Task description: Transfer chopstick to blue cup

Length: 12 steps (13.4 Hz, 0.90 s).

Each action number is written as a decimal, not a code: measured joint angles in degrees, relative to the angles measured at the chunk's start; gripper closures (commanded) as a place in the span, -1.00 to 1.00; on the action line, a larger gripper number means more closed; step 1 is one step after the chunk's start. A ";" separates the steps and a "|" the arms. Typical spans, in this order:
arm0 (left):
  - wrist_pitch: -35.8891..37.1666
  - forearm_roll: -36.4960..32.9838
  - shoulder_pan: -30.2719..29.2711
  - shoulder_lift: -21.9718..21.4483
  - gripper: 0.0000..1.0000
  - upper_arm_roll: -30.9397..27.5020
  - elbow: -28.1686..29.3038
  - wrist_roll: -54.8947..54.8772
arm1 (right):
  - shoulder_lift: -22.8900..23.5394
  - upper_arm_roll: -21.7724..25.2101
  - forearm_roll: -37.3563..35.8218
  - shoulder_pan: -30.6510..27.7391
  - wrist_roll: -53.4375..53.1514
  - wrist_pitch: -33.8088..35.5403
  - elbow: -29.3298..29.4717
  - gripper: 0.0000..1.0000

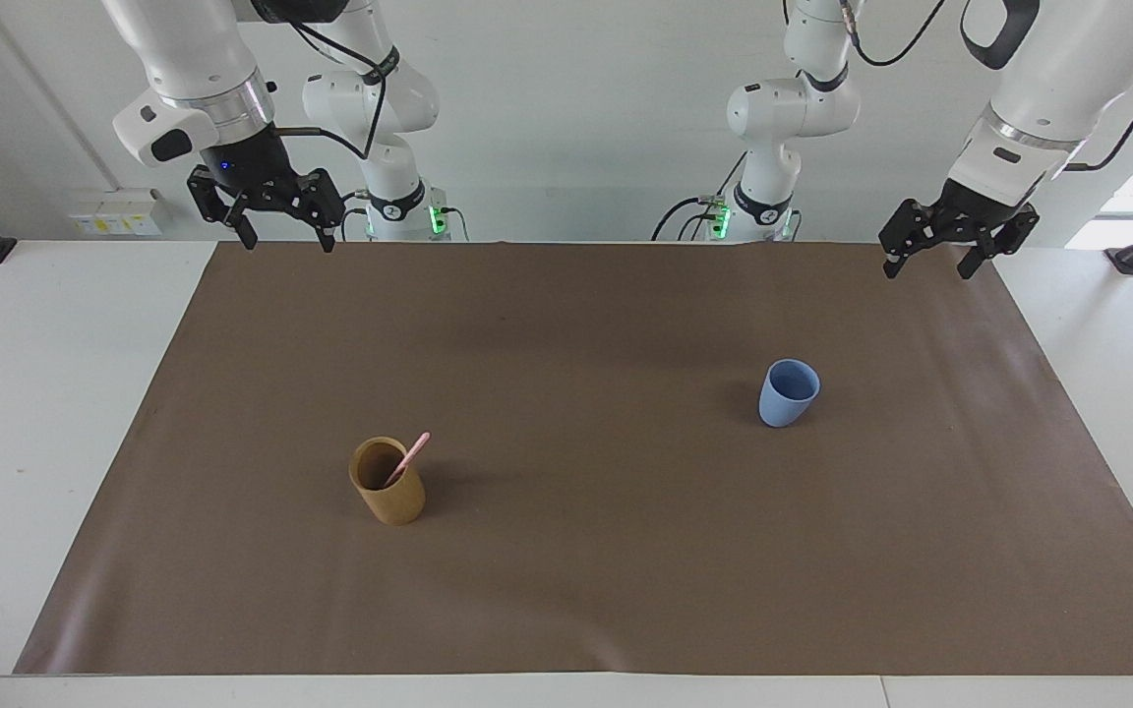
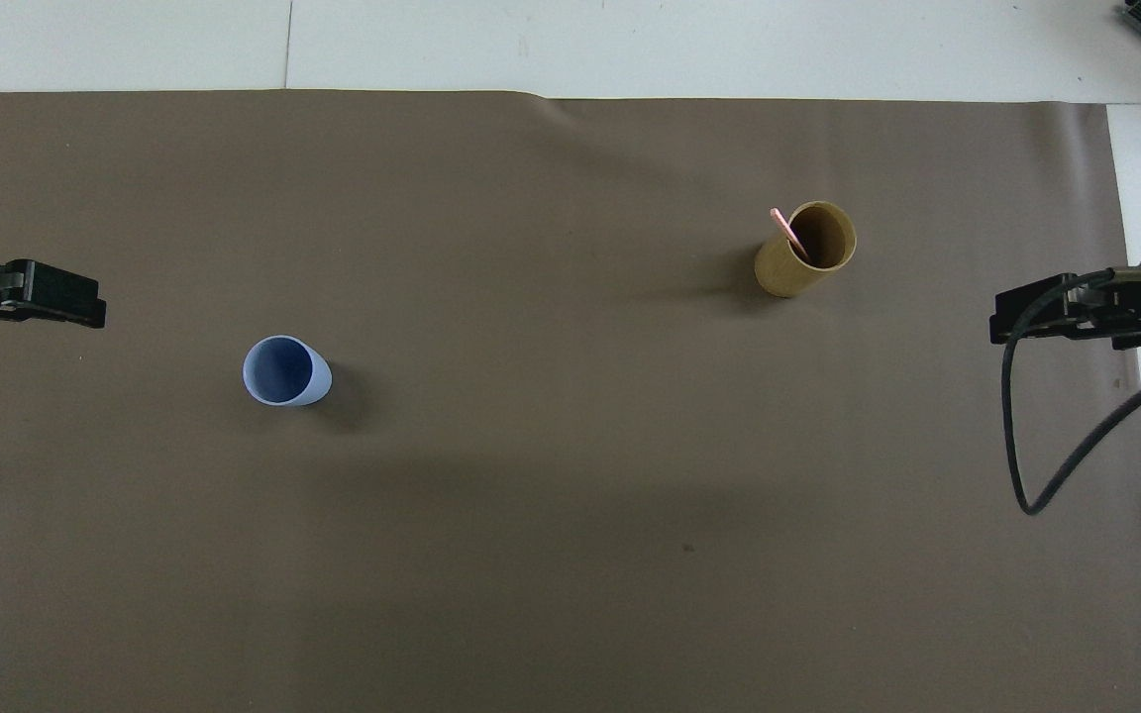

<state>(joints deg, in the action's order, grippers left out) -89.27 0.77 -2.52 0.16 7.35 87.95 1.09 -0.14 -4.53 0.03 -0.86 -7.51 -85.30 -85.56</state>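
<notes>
The pink chopstick (image 1: 410,457) is being kept upright-leaning inside the tan cylindrical cup (image 1: 388,489), its tip propped on the rim, which leaves the upper end exposed for a pinch. The light-blue cup (image 1: 788,393) is standing empty on the brown mat (image 1: 576,590), well apart, toward the left arm's end and nearer to the robots. The right gripper (image 1: 286,234) and the left gripper (image 1: 930,258) are being held raised over the mat's right and left ends, jaws spread wide, nothing carried. Nothing is lying between the cups; only the tan cup's wall is crowding the stick.
</notes>
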 measured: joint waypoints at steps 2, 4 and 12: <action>0.00 0.00 0.00 0.00 -1.00 0.00 0.00 0.00 | 0.00 0.00 0.00 0.00 0.00 0.00 0.00 -1.00; 0.00 0.00 0.00 0.00 -1.00 0.00 0.00 0.00 | 0.00 -0.01 0.00 0.00 0.00 0.00 0.00 -1.00; 0.00 0.00 0.00 0.00 -1.00 0.00 0.00 0.00 | 0.00 0.53 0.00 -0.27 0.00 0.00 0.00 -1.00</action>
<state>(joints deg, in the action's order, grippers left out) -89.27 0.77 -2.53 0.16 7.35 87.95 1.08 -0.14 -4.00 0.03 -1.13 -7.51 -85.30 -85.56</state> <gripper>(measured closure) 0.000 0.000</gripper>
